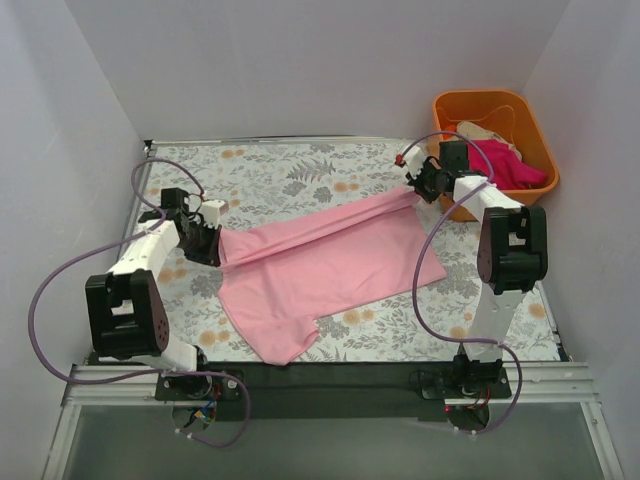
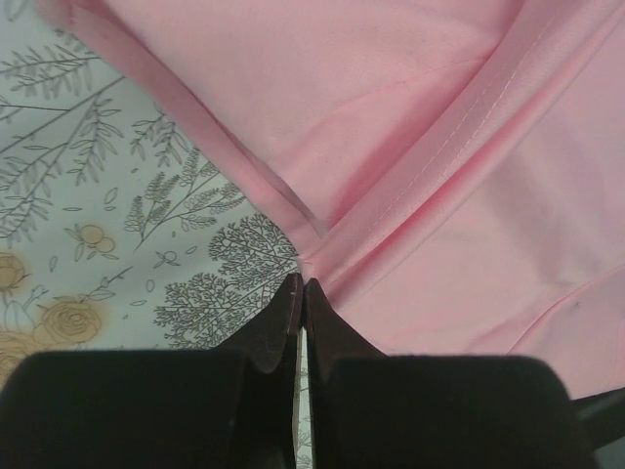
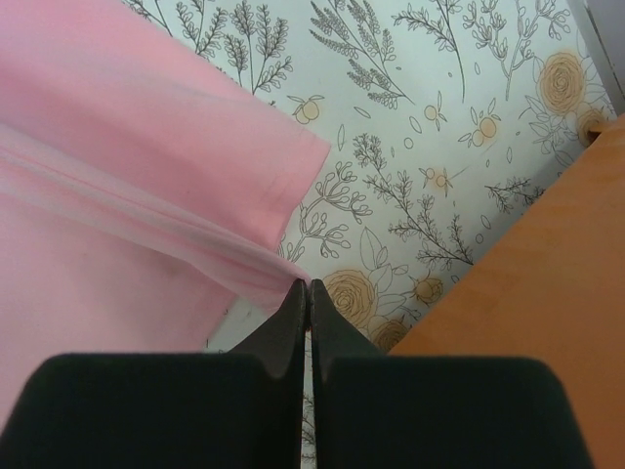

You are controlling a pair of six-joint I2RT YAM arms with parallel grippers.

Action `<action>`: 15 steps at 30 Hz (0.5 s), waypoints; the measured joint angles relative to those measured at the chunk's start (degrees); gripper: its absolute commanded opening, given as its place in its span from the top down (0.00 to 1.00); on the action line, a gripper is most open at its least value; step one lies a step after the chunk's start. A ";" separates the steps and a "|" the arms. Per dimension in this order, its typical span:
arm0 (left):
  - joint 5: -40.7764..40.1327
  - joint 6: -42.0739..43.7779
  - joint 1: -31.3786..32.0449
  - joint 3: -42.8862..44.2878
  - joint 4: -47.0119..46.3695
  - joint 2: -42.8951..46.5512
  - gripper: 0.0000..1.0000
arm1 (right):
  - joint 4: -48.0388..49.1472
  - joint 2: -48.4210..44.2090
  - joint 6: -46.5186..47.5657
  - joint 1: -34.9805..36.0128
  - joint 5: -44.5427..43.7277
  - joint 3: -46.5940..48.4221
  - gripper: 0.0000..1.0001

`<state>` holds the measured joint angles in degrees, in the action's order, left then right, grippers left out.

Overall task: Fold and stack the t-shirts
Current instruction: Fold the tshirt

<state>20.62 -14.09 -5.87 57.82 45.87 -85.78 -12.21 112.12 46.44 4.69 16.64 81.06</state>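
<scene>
A light pink t-shirt (image 1: 320, 262) lies across the middle of the floral table, its upper edge pulled taut between both grippers. My left gripper (image 1: 216, 243) is shut on the shirt's left corner; in the left wrist view the pink t-shirt (image 2: 439, 147) runs up from the closed gripper (image 2: 301, 283). My right gripper (image 1: 420, 188) is shut on the shirt's right corner; in the right wrist view the pink t-shirt (image 3: 107, 195) is drawn in stretched folds to the closed gripper (image 3: 305, 285). A magenta t-shirt (image 1: 505, 165) and a cream t-shirt (image 1: 478, 130) lie in the tub.
An orange plastic tub (image 1: 490, 102) stands at the table's back right corner, close beside my right gripper; its wall (image 3: 547, 274) shows in the right wrist view. The floral tablecloth (image 1: 300, 170) covers the table, with white walls on three sides.
</scene>
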 measured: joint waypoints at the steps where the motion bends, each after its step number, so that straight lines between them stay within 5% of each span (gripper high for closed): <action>1: -0.50 0.02 0.74 -0.44 0.04 -0.37 1.00 | -0.04 0.00 0.44 -0.07 -0.02 -0.07 0.99; 5: -1.86 -0.02 2.43 -1.60 0.15 -1.51 1.00 | -0.70 0.00 1.86 -0.22 -0.02 -0.70 0.99; 6: -2.08 -0.02 2.47 -1.81 0.20 -1.68 0.90 | -1.07 0.00 2.14 -0.22 -0.02 -0.83 0.97; 9: -2.36 0.83 2.51 -2.01 1.09 -1.92 0.57 | -1.92 0.00 3.30 -0.22 -0.68 -1.16 0.60; 10: -2.47 1.53 2.47 -2.01 1.84 -1.88 0.50 | -1.92 0.00 3.93 -0.39 -1.42 -1.16 0.39; 15: -1.51 1.92 1.86 -0.13 6.12 -1.86 0.39 | -4.59 -0.44 6.49 -0.59 -0.20 -1.11 0.23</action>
<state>19.11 -12.16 -4.01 57.69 51.99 -87.64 -16.80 111.68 52.93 4.10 16.45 79.94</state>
